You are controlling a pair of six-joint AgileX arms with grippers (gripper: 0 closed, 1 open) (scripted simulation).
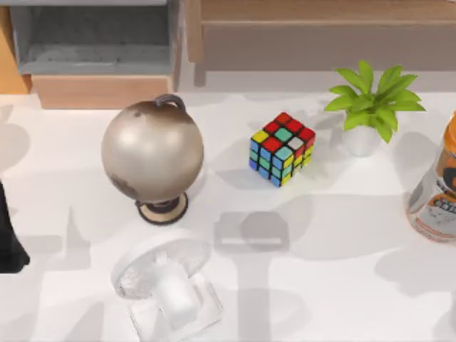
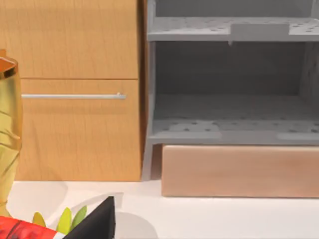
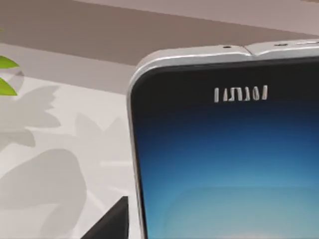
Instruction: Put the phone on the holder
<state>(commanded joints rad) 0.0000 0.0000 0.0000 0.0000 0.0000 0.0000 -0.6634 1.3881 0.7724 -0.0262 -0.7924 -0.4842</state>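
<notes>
phone (image 3: 224,159): black frame, silver rim, blue screen going pale toward centre, small white lettering near top end; close against right wrist camera, above the white table (image 1: 342,242)
holder (image 1: 167,285): translucent white, round tilted disc on clear squarish base, near front edge left of centre, just in front of globe (image 1: 152,151)
open room: bare tabletop between holder and bottle (image 1: 436,185); cube (image 1: 282,148) and plant (image 1: 370,103) sit farther back
left arm (image 1: 11,235): dark shape at left edge
grip state: can't tell, either gripper
</notes>
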